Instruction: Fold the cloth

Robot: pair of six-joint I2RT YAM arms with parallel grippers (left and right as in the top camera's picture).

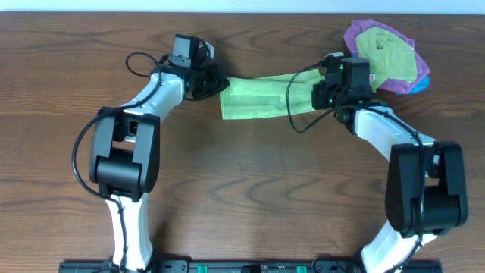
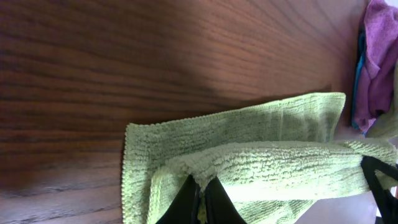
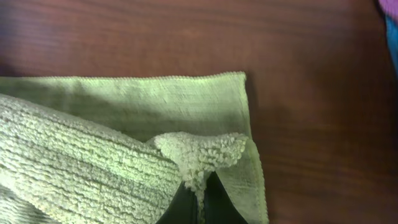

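A light green cloth (image 1: 258, 96) lies stretched between my two arms at the far side of the table. My left gripper (image 1: 213, 81) is shut on the cloth's left corner; in the left wrist view the jaws (image 2: 202, 185) pinch a raised fold of green cloth (image 2: 261, 162) over the flat layer beneath. My right gripper (image 1: 324, 97) is shut on the right corner; in the right wrist view the jaws (image 3: 199, 186) pinch a curled corner of the cloth (image 3: 124, 137) lifted over the lower layer.
A pile of other cloths, purple (image 1: 394, 76), green (image 1: 386, 53) and blue (image 1: 421, 82), lies at the back right by the right arm. It shows in the left wrist view (image 2: 379, 56) too. Dark wooden table (image 1: 250, 189) all round.
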